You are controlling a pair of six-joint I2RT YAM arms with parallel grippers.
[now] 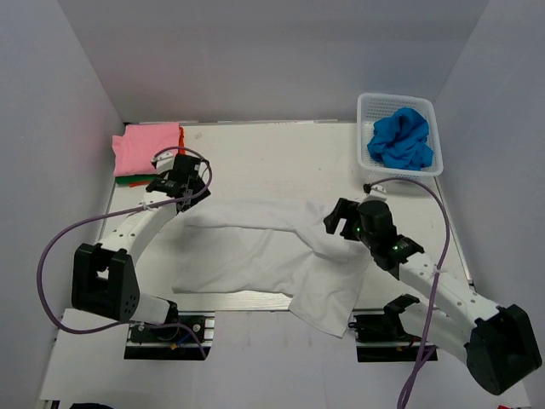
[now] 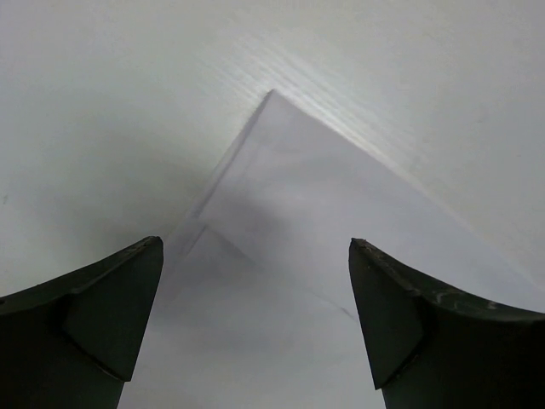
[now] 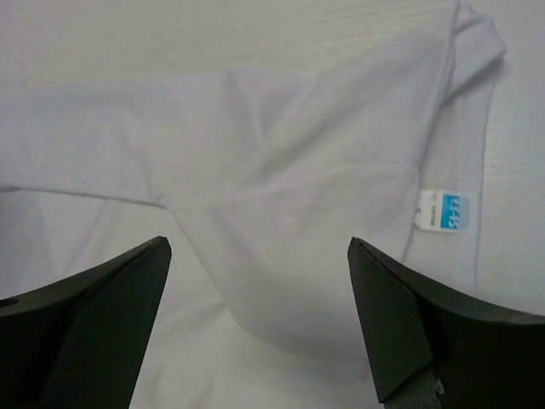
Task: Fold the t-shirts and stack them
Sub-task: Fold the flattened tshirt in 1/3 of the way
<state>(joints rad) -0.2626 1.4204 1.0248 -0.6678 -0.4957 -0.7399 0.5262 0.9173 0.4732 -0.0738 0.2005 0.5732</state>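
The white t-shirt (image 1: 264, 251) lies spread and rumpled across the table's middle, its lower right part hanging over the near edge. My left gripper (image 1: 180, 183) is open just above the shirt's far left corner (image 2: 281, 196), holding nothing. My right gripper (image 1: 345, 217) is open above the shirt's right side, near the collar with its small blue label (image 3: 443, 209), holding nothing. A bright blue t-shirt (image 1: 400, 138) lies crumpled in the basket. A folded pink shirt (image 1: 146, 146) tops a stack at the far left, with orange-red and green edges showing beneath it.
The white lattice basket (image 1: 368, 106) stands at the far right corner. Grey walls close in the table on three sides. Cables loop from both arms.
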